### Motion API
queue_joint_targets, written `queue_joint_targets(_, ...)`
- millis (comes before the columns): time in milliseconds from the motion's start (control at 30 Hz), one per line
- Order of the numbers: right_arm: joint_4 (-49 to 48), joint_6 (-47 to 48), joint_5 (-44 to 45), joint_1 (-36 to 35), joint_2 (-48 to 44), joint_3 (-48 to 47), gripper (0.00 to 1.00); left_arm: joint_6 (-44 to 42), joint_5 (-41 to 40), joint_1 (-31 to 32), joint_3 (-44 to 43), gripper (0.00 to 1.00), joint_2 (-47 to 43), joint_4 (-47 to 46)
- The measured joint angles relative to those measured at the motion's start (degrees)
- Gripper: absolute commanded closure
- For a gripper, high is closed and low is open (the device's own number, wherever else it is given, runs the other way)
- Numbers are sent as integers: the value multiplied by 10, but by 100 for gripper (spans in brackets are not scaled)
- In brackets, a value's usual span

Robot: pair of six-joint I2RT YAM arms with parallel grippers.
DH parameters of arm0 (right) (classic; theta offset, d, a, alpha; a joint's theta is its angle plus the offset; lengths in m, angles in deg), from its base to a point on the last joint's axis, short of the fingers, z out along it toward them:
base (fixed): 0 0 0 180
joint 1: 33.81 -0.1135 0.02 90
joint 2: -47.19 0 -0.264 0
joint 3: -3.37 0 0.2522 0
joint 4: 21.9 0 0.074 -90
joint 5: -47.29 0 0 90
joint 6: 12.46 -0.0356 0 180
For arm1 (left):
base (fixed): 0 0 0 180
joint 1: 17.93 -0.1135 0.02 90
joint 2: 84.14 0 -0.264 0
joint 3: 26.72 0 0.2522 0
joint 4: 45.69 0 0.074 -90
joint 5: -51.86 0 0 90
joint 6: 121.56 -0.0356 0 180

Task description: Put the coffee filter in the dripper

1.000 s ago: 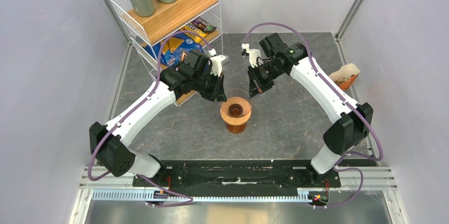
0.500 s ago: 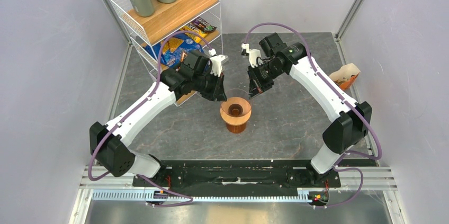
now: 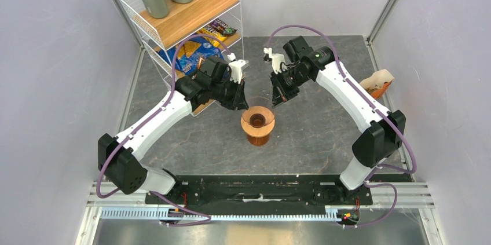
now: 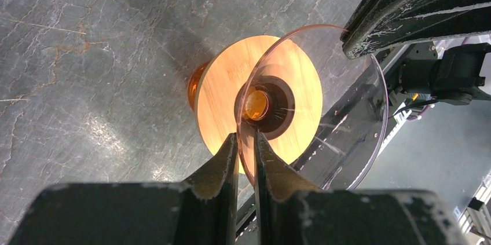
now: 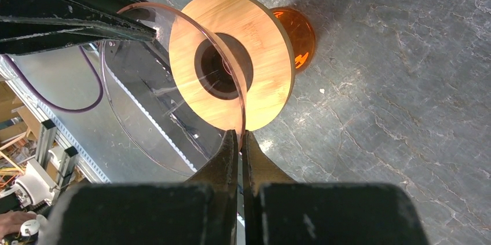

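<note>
Seemingly the coffee filter, pinched by its rim in the near-shut left gripper (image 4: pixel 246 138) and right gripper (image 5: pixel 238 135), is to be seated into the wooden ring (image 4: pixel 217 101) below the jaws

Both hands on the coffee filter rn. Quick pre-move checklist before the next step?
1. Left hand shut on the filter rim: ok.
2. Right hand shut on the rim, other side: ok.
3. Filter tip lined up with the wooden ring hole: ok. Fully seated: cannot tell.
4. Wooden ring lying flat on the amber beaker: ok.
5. Coffee filter in sight: ok. It shows between the grippers, over the wooden ring.
6. A free hand: not ok, both hold the filter.
</note>
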Motion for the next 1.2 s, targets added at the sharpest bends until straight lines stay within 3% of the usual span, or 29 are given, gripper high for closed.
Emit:
queue_joint_targets(133,1,4,-3,0,0,-1,92,0,0,0,1,87,-2,0)
queue_joint_targets(267,11,14,-8,0,6,-11,88,0,0,0,1,83,-3,0)
queue_joint_targets(600,21,43,-11,-8,21,-19,61,-3,1,5,-3,59,21,4)
queue_joint_targets(867,31,50,-12,-8,26,-22,55,-3,0,6,-3,44,24,20)
queue_joint_targets(1000,39,54,-14,-8,26,-26,53,-3,2,6,-3,43,22,23)
queue_joint_targets(1200,49,56,-23,-8,23,-26,71,-3,6,6,-3,53,6,24)
